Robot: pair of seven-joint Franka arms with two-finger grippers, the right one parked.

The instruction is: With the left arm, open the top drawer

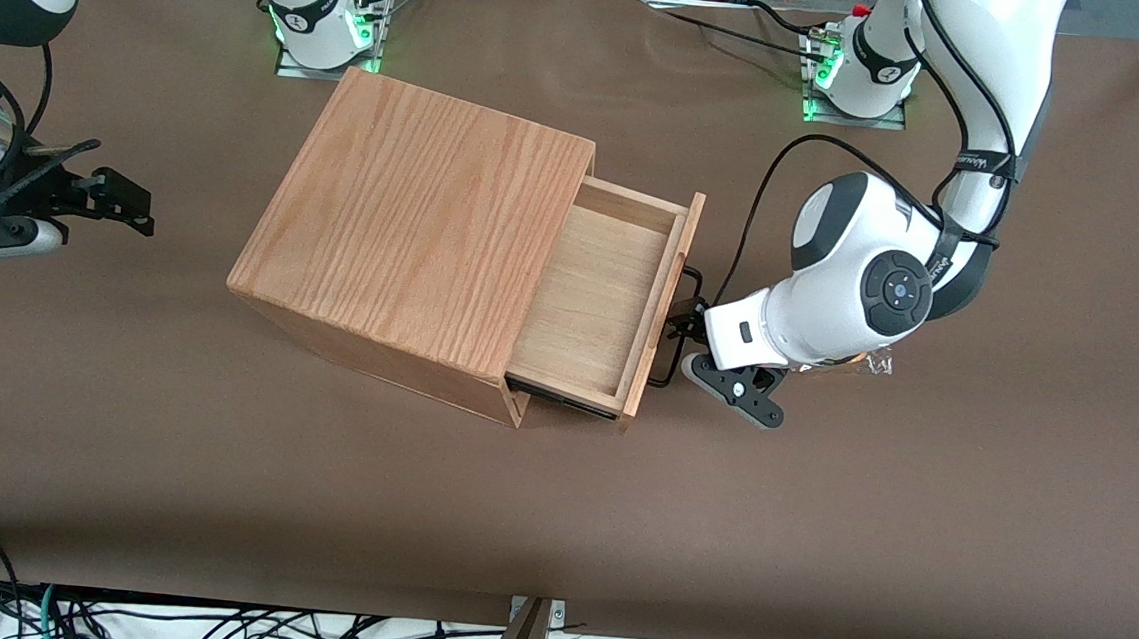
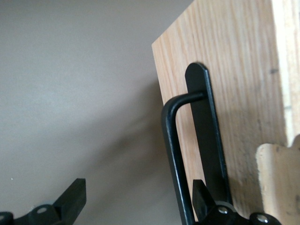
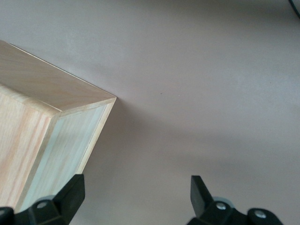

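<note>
top drawer out, hand at handle

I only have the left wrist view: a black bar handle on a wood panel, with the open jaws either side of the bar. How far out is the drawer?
Observer: In the front view, the top drawer stands partly out of the oak-grain box, with its floor exposed.
Reviewer: Anything inside?
Observer: Nothing shows on the exposed floor.
Reviewer: Where along the handle is the gripper?
Observer: The gripper sits in front of the drawer's panel, roughly midway along the handle.
</note>
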